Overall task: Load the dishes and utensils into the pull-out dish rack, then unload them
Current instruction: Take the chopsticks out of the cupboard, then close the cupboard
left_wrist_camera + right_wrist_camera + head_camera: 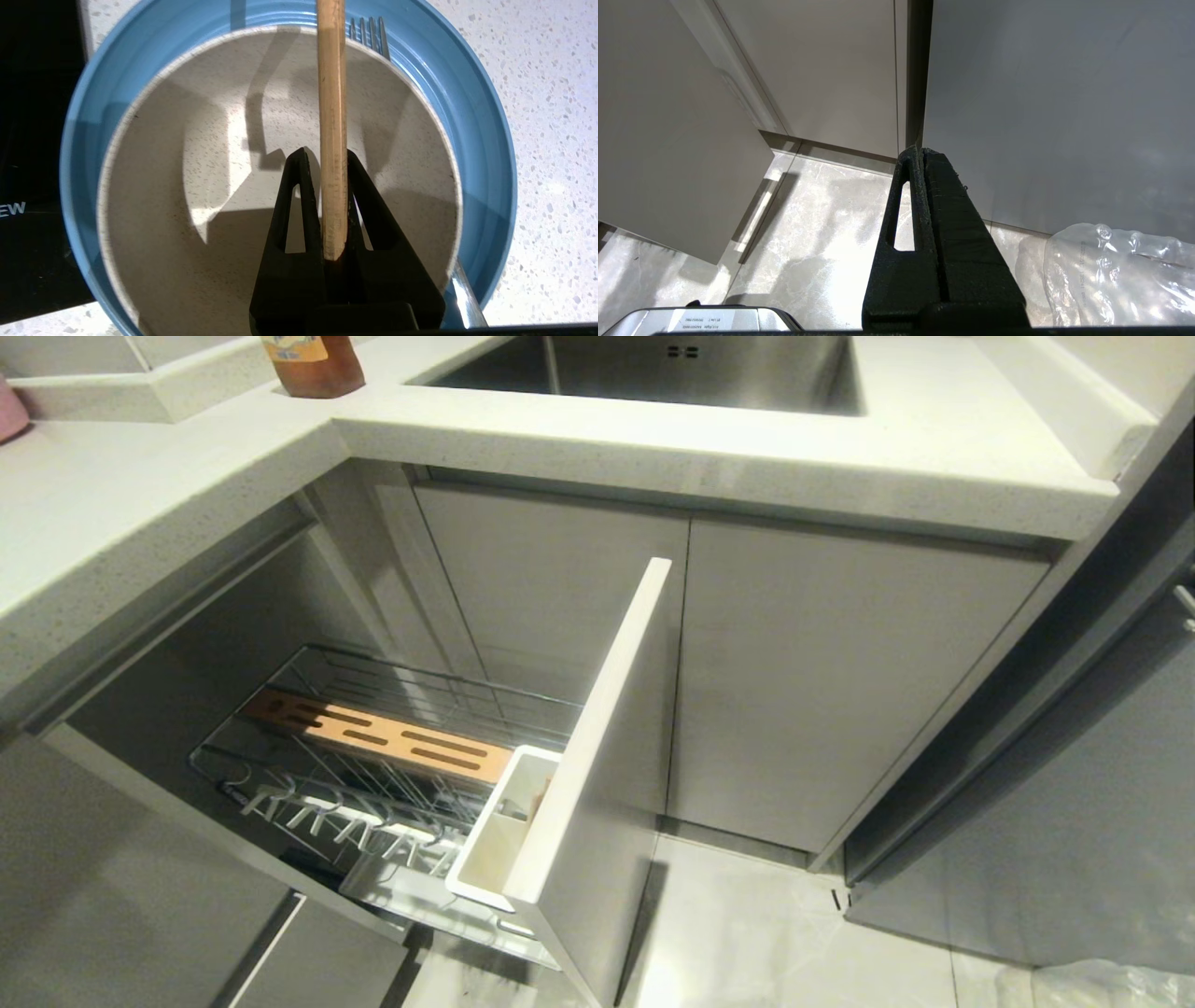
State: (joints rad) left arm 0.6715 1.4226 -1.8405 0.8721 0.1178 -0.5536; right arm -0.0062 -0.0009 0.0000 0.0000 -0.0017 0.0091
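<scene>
left pincer [327, 158] pinches the chopsticks [332, 116] above the bowl [187, 186] on the plate [476, 121].

My left gripper [327, 161] pinches the chopsticks [332, 116] above the cream bowl [187, 186], which sits in the blue plate [472, 116] on the speckled surface [551, 93]; fork tines [371, 32] show past the bowl's rim.

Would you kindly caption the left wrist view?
Left gripper clamps wooden chopsticks above cream bowl nested in blue plate.

Fork [370, 35] mostly under bowl [280, 186] (only tines, handle end showing)
</scene>
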